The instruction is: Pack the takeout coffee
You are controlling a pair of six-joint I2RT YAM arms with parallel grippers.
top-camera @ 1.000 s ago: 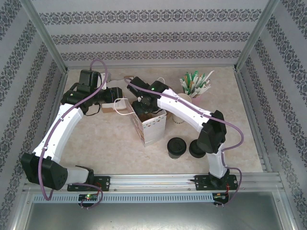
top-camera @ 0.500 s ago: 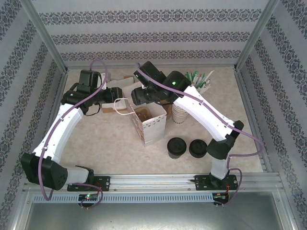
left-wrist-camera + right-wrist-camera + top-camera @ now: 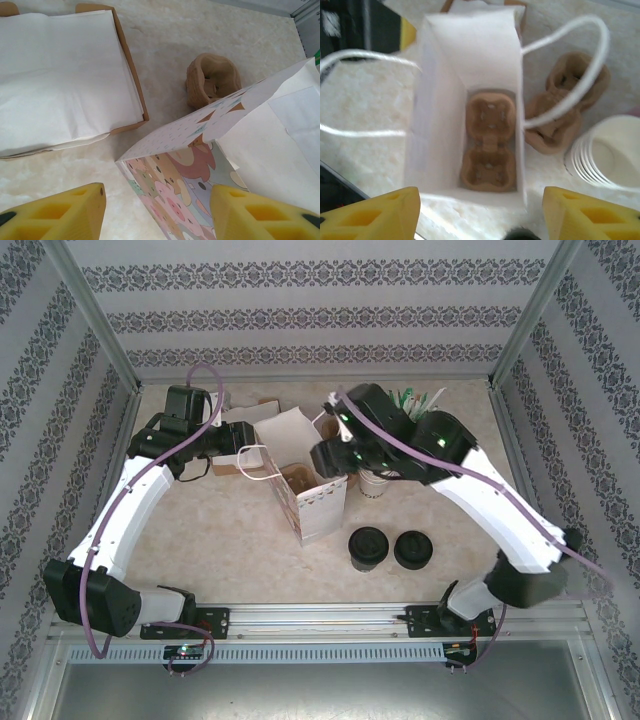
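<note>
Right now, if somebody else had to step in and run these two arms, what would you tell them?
Left gripper: open, beside the paper bag.
Right gripper: open and empty, above the bag's mouth.
Done: the bag stands open, with a cardboard tray at its bottom.
The coffee cup, lid on, stands outside the bag, on its near side.
Left to do: pick up the cup and lower it into the tray.

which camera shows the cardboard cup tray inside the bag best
The right wrist view: it looks straight down the open bag onto the tray. Top external catches a brown sliver; from the left wrist the bag's wall hides it.
</note>
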